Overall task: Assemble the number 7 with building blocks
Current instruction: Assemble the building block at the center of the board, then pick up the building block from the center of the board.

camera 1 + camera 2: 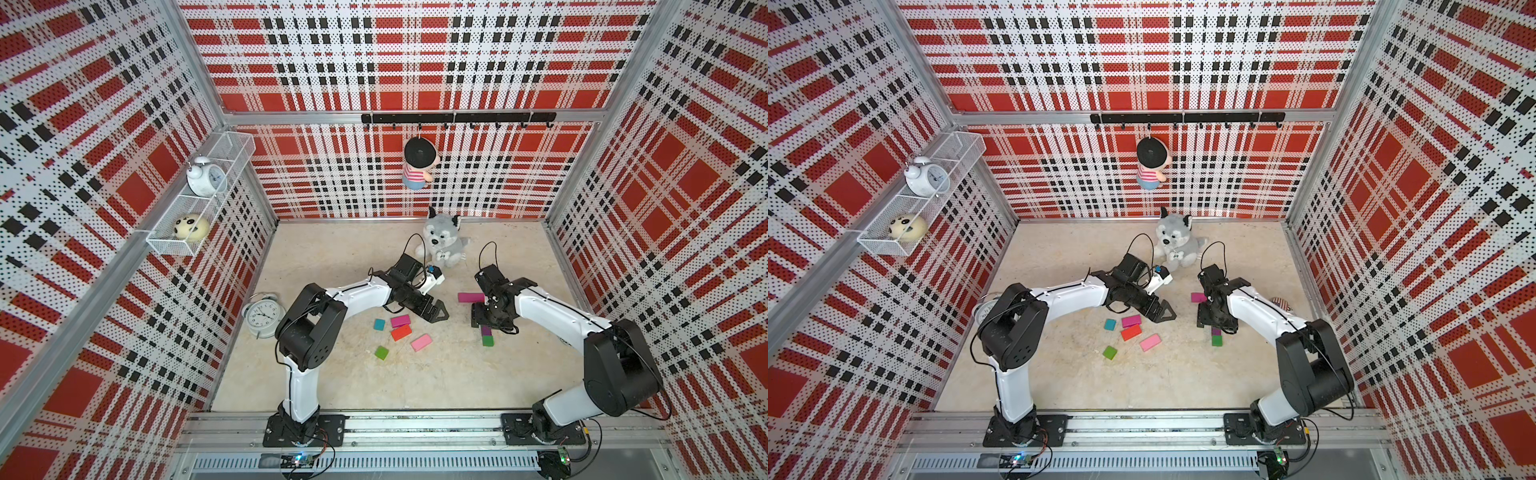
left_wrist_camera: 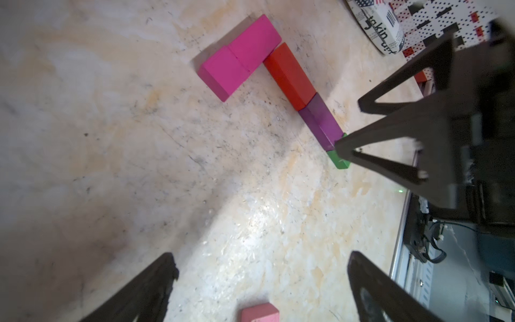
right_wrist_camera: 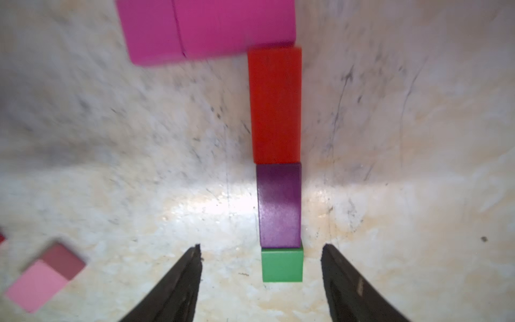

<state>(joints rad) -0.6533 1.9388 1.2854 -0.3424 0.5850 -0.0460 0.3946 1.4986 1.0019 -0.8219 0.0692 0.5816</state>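
The right fingers (image 3: pixel 178 284) stand apart, clear either side of the green block (image 3: pixel 282 264), the foot of a 7 on the table (image 3: pixel 111 181): purple block (image 3: pixel 279 206) and red block (image 3: pixel 276 106) in line beyond it, two magenta blocks (image 3: pixel 209 25) as the bar. The left fingers (image 2: pixel 145 290) gape wide and empty, likely parked aside to leave room. A round printed thing (image 2: pixel 376 30) nearby reads "jakin".

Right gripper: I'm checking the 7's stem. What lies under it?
Between the open right gripper's fingers lies the green square block, butting the purple block. In both top views the right arm covers the red block.
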